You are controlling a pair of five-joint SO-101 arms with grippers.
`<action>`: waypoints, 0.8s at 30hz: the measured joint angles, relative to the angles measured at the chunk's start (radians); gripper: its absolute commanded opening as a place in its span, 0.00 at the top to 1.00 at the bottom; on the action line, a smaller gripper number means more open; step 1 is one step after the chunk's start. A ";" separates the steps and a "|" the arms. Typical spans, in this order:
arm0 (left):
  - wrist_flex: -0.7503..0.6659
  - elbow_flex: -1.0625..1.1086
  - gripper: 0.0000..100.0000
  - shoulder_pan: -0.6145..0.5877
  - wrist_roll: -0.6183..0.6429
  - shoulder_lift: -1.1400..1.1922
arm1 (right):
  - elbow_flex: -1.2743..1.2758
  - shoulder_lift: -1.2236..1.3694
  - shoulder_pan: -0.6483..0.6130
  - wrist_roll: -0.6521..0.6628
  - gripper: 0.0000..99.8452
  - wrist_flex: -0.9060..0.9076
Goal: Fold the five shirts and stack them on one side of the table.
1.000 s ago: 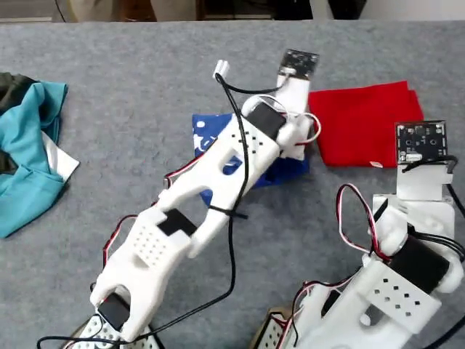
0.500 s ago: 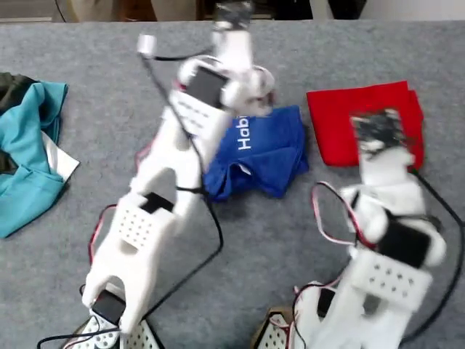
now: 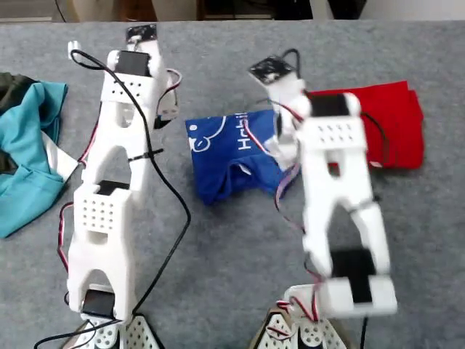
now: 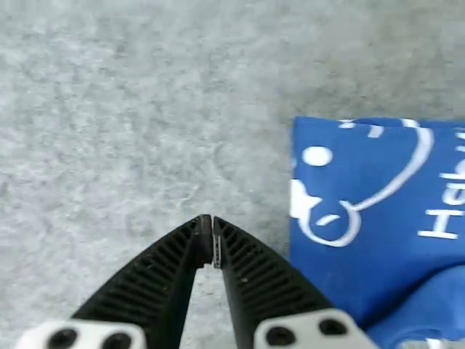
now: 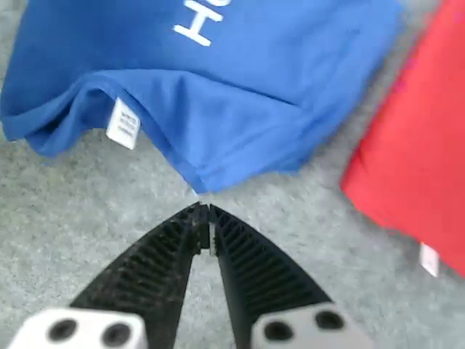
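A blue shirt (image 3: 231, 153) with white print lies folded and rumpled at the table's middle. A folded red shirt (image 3: 385, 127) lies to its right. My left gripper (image 4: 211, 243) is shut with nothing in it, over bare grey table just left of the blue shirt (image 4: 378, 211). The left arm (image 3: 123, 109) stands at the left of the high view. My right gripper (image 5: 204, 233) is shut and empty, close above the edge of the blue shirt (image 5: 218, 80), beside the red shirt (image 5: 414, 153). The right arm (image 3: 327, 153) rises between the two shirts.
A teal shirt (image 3: 29, 160) lies crumpled at the table's left edge, with dark cloth (image 3: 11, 87) beside it. The grey table (image 3: 218, 269) has free room in front of the blue shirt and along the back.
The left arm let go of the blue shirt and swung left, away from it. The right arm came forward from the right to the gap between the blue and red shirts.
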 measured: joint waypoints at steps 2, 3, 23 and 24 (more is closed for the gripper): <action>0.000 0.008 0.98 -0.014 -0.017 0.000 | -0.048 0.084 -0.011 0.000 1.00 0.011; 0.000 0.011 0.98 -0.017 -0.020 0.000 | -0.054 0.115 -0.012 0.000 1.00 0.011; -0.192 0.172 0.98 0.058 -0.021 0.002 | -0.043 0.354 0.218 0.078 1.00 -0.170; -0.196 0.170 0.98 0.069 -0.021 0.002 | -0.069 0.345 0.221 0.078 1.00 -0.141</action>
